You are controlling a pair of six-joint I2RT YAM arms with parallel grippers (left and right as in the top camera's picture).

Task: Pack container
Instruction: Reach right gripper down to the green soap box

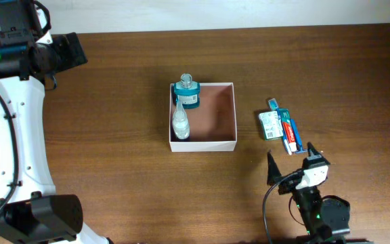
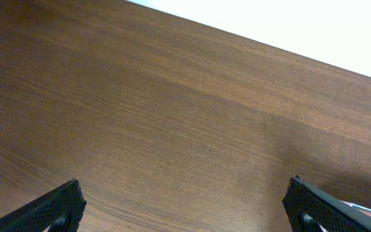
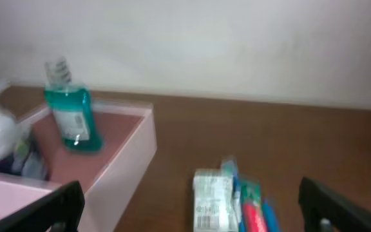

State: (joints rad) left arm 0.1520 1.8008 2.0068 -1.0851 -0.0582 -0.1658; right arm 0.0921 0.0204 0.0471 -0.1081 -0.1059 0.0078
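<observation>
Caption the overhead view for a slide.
Teal bottle and clear bottle sit in the container; a toothpaste pack lies on the table beside it, the open right gripper close by.

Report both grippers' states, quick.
Left gripper: open, holding nothing.
Right gripper: open, holding nothing.

Two bottles [image 1: 185,91] stand in the container [image 1: 230,144], packets [image 1: 279,127] right.
</observation>
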